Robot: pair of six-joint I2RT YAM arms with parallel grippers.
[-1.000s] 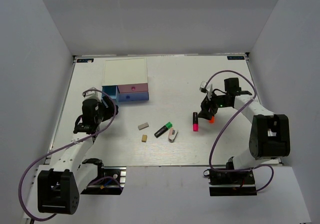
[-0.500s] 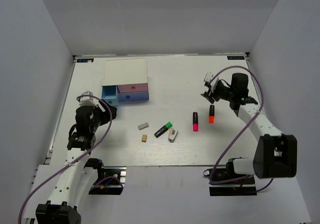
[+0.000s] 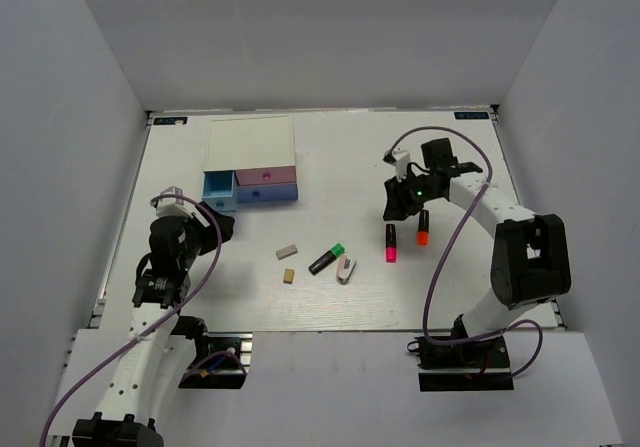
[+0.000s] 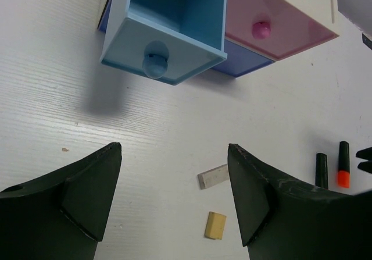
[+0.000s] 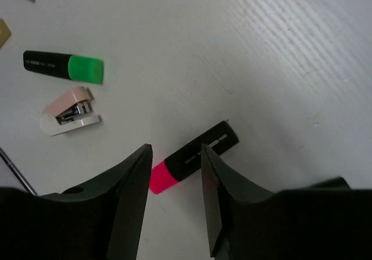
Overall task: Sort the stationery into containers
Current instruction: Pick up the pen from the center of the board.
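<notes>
Pink-tipped marker (image 5: 186, 159) lies near the right gripper (image 5: 175, 149), jaws narrowly apart, empty; left gripper (image 4: 174, 149) spread wide

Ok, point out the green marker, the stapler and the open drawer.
green marker (image 5: 63, 64), right wrist view, black barrel by the cap.
stapler (image 5: 67, 111), right wrist view, middle of its body.
open drawer (image 4: 186, 56), left wrist view, front panel beside the knob.

White table (image 3: 250, 307) (grey walls (image 3: 330, 37) around)

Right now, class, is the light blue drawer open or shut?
Open: the light blue drawer juts forward past the pink drawer beside it, its hollow inside showing.
</notes>
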